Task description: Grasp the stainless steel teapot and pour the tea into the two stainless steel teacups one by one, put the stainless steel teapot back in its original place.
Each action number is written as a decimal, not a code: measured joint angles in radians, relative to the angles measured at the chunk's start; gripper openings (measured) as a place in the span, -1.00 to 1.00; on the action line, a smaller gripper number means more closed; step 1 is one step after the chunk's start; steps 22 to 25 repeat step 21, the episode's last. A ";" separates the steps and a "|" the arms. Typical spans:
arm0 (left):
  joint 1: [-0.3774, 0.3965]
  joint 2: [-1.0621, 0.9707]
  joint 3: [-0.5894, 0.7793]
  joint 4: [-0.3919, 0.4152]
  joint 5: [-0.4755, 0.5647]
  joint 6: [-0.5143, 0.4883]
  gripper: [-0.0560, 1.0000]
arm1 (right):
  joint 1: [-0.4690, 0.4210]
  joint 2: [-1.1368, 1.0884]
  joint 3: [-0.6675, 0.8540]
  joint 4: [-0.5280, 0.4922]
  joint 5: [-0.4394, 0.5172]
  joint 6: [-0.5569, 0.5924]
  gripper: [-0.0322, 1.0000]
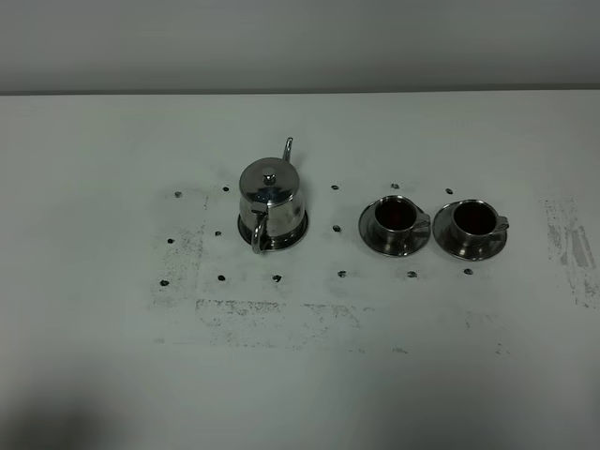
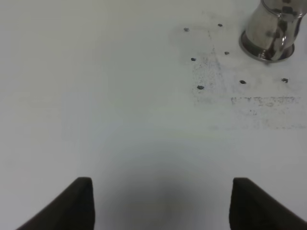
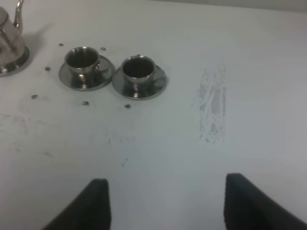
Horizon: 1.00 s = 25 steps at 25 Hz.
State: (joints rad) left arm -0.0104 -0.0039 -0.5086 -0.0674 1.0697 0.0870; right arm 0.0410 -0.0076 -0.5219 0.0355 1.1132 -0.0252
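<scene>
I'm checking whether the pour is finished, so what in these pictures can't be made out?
- Teapot: lid on, so the tea left inside is hidden; both wrist views cut it off at the frame edge.
- Dish under the teapot: mostly covered by the pot.
- Two teacups: dark inside, but fill level too small to judge.
- Left gripper, right gripper: only fingertips show; arms absent from the high view.

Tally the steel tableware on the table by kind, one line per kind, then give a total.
Teapot: 1, the teapot
Teacups: 2, the left teacup and the right teacup
Cup saucers: 2, the left saucer and the right saucer
Teapot dish: 1, the dish under the pot
Total: 6
</scene>
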 joint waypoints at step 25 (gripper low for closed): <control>-0.003 0.000 0.000 0.000 0.000 0.000 0.19 | 0.000 0.000 0.000 0.000 0.000 0.000 0.03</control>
